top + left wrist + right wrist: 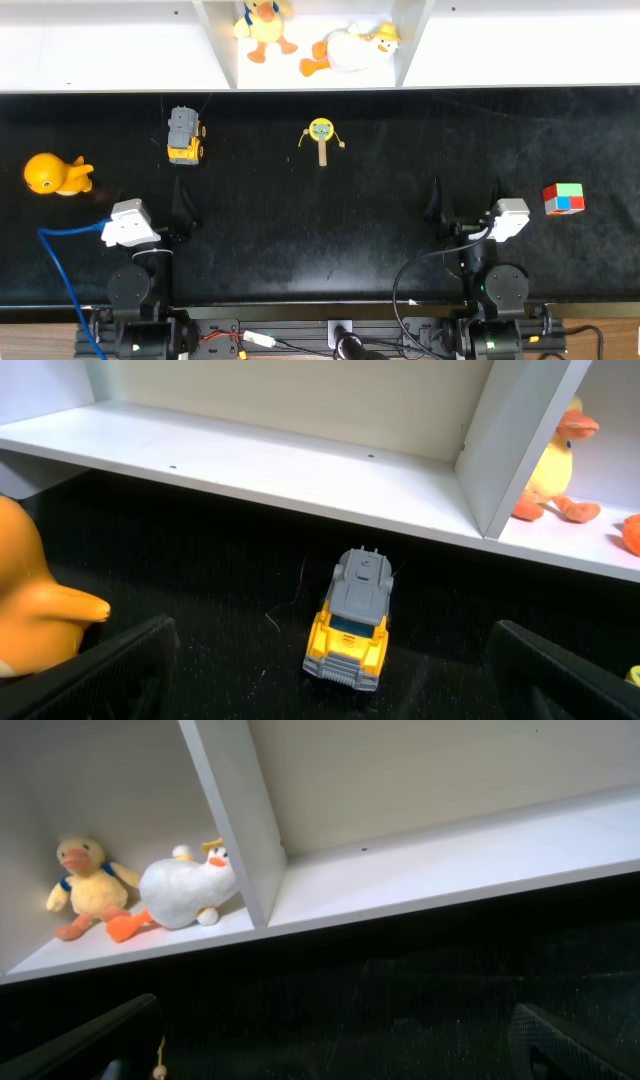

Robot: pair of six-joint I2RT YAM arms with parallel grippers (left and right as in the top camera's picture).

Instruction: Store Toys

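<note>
While the left end effector (152, 208) hangs spread and empty, the round orange plastic duck (55, 174) could slip out of a pinch. The yellow-and-grey toy truck (185, 136) may roll on the black bench (330, 230). The green drum rattle on a wooden stick (321, 138) is thin and easy to miss. The right end effector (466, 205), also spread, may clip a divider of the white shelf (120, 60) when carrying the multicoloured cube (563, 199).
</note>
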